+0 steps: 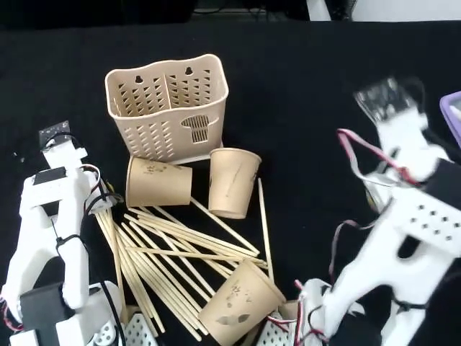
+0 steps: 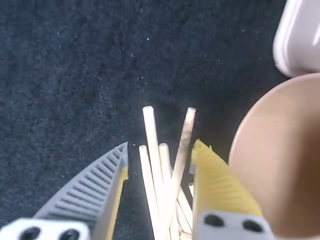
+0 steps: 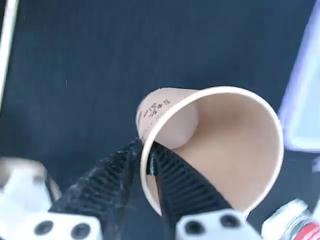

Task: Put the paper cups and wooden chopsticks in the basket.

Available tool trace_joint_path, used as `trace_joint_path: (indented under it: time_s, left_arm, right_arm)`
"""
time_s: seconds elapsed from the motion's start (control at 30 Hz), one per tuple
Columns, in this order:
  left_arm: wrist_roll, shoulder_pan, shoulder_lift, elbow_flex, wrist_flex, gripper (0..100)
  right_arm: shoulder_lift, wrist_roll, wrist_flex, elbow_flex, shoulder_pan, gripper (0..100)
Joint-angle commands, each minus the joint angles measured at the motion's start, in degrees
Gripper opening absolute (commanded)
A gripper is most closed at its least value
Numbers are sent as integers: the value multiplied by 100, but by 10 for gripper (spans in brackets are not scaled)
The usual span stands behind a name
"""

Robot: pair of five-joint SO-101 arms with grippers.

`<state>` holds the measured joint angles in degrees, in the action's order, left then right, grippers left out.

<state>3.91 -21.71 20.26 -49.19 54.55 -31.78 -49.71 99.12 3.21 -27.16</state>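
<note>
Right tool (image 3: 145,148) is pinching the rim of a paper cup (image 3: 225,150), closed almost fully, with one finger inside the wall and one outside. The cup's mouth is facing the wrist camera and its base is pointing away. Judgement: this is not the cup lying at 6 o'clock on the black counter (image 1: 324,72) in the high view. The basket (image 1: 155,137) is standing upright with its mouth open upward, at about 11 o'clock from that cup. The loose pile of chopsticks (image 1: 180,252) is lying between them. Two other cups (image 1: 158,182) are lying on their sides just at the basket's 6 o'clock side. So the coming move is turning on one bearing: the carry is running leftward to the basket, and the cup needs tipping base-down before release. The basket is sitting on the left arm's half, so the right arm is looking at the longer reach. Left tool (image 2: 161,145) is standing part open and gripping nothing. Its fingers are straddling a bundle of chopstick ends whose long axes are running straight out between them, with a cup wall just beside one finger.
</note>
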Motion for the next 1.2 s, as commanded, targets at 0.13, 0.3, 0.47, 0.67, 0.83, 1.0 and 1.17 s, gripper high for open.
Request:
trace_joint_path:
  time_s: [0.13,0.3,0.47,0.67,0.83,1.0,1.17]
  left_arm:
    - [18,75,185,-110,-158,205]
    - [-18,75,193,-400,-598,205]
    - [-18,75,176,-470,-765,205]
    - [-26,75,193,-620,-1037,205]
    - [-26,66,193,-620,-1037,205]
    - [-26,66,193,-611,-1037,205]
    - [-26,66,193,-611,-1029,205]
  right_arm:
    - [-391,2084,-580,-2712,3376,11]
    - [268,3121,-1547,-2712,4571,11]
    - [1218,3174,-2549,-2598,5108,11]
    - [2062,3165,-3270,-2607,5389,11]
    - [2527,3165,-3604,-2607,5398,11]
    - [2695,3165,-3305,-2607,5503,11]
    - [2738,3165,-3077,-2554,5688,27]
